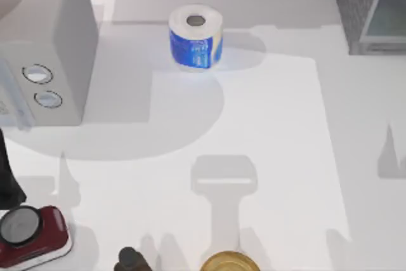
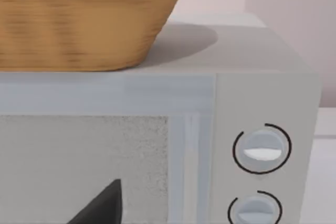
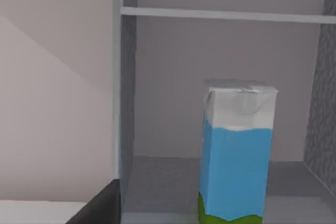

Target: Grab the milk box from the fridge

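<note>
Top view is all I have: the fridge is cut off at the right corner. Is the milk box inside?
Observer: Yes. In the right wrist view the milk box stands upright on the fridge floor, below a shelf.
Operator: Is the door in the way?
Observer: No, that camera looks straight into the open interior, nothing between it and the carton.
Operator: And the left arm?
Observer: Its wrist camera faces the light grey box with two dials; a wicker basket sits on top of it.
</note>
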{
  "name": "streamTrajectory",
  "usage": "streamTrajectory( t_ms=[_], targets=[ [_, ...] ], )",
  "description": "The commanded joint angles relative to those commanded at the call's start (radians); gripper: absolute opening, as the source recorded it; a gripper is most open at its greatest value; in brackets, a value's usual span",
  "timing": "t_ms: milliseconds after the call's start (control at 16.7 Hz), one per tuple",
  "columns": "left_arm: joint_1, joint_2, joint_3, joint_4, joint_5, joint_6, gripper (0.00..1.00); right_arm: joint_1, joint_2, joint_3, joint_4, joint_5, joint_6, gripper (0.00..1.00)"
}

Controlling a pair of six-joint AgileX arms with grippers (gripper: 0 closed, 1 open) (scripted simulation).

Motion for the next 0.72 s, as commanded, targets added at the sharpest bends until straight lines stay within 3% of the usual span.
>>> streamTrajectory(
  t_ms=[720],
  targets=[
    [0.000,0.000,0.000,0.000,0.000,0.000,1.00,-0.292,1.057,0.059,0.767,-0.254,0.025,1.00]
  ],
)
